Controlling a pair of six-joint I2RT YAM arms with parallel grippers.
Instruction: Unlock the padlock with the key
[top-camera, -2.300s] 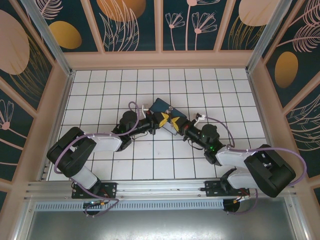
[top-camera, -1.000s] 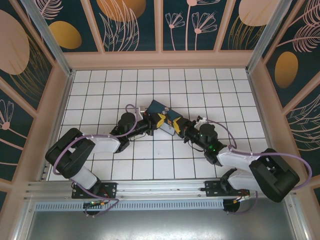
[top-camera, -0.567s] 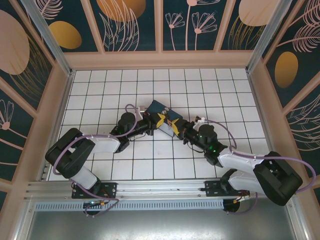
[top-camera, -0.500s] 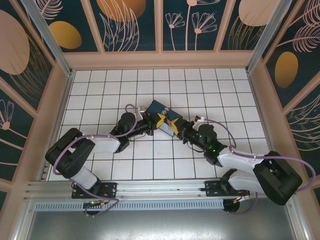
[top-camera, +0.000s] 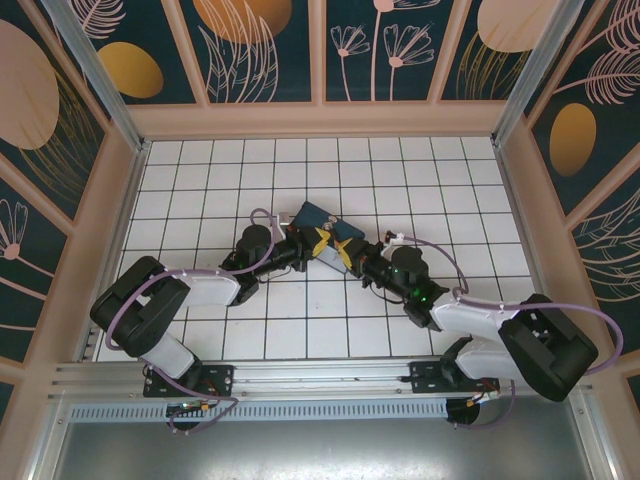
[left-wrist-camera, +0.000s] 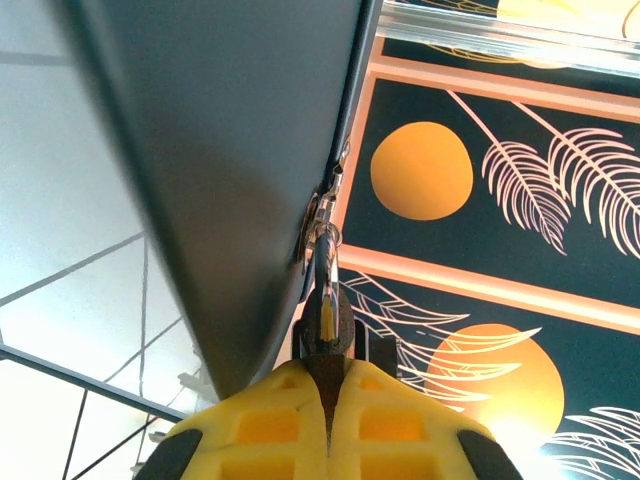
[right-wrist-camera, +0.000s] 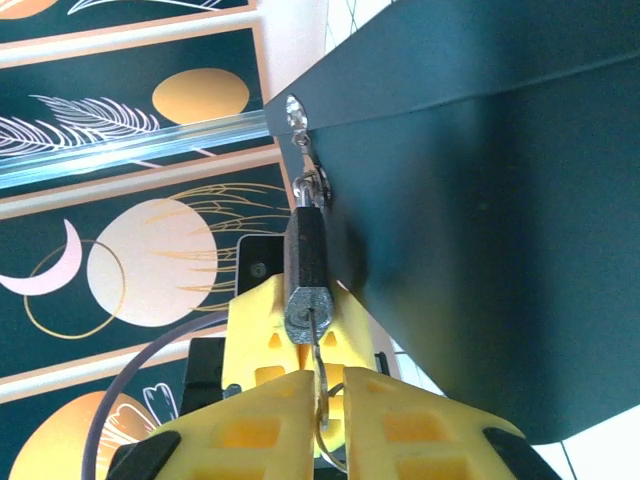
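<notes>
Two grippers are facing each other at the box (right-wrist-camera: 450, 200). Left gripper (left-wrist-camera: 326, 378) is clamping the padlock (left-wrist-camera: 327, 312); right gripper (right-wrist-camera: 325, 400) is pinching the key (right-wrist-camera: 318, 352).

1. Right wrist view: the key (right-wrist-camera: 320, 385) is a thin sliver between the fingers of my right gripper (right-wrist-camera: 325, 392). Its lower end is lost between them at the bottom edge.
2. Left wrist view: my left gripper (left-wrist-camera: 326, 378) covers most of the padlock (left-wrist-camera: 338, 318) body, and my fingers are cut by the bottom edge.
3. The box (left-wrist-camera: 220, 150) is blurred there, cut off at top and left.
4. From overhead, padlock and key are too small to tell, tucked between my grippers.
</notes>
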